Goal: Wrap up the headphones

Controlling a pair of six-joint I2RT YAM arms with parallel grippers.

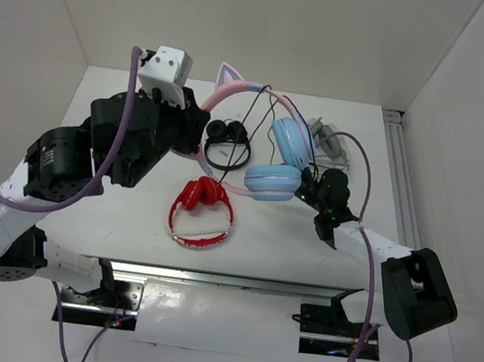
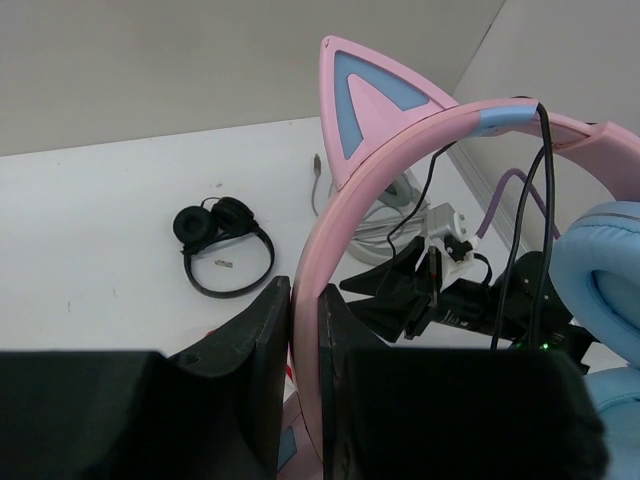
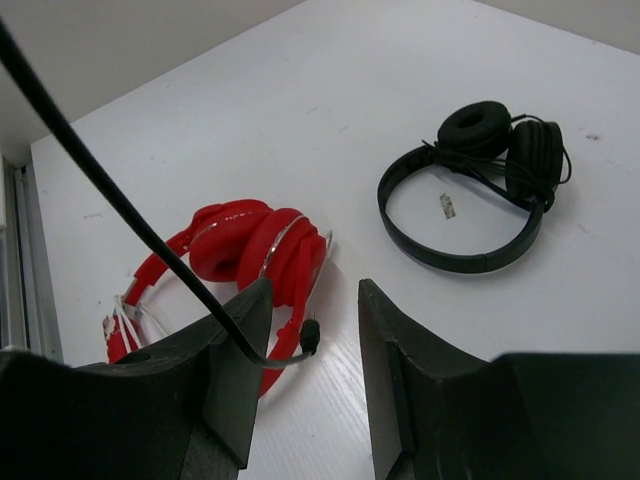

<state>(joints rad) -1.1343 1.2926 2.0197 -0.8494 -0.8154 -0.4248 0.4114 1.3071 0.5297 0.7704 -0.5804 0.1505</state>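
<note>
Within left claw (image 2: pixel 305 305), arched pink headphones (image 2: pixel 372 110)

Left arm (image 1: pixel 62 163) and right arm (image 1: pixel 386 253): white shells on long links, bulky matte black joint housings, a looping purple cable (image 1: pixel 126 118) along each. Wedge-shaped black fingers (image 3: pixel 235 380); small green light (image 1: pixel 332 216) at the right wrist.

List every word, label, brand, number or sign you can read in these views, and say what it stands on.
No text can be read in any view.
The small pale tag on the white table, inside the black on-ear headphones: dark marks, too small to read.
The pink cat-ear headphones with light blue ear cups: no print visible.
The red headphones: no print visible.
</note>
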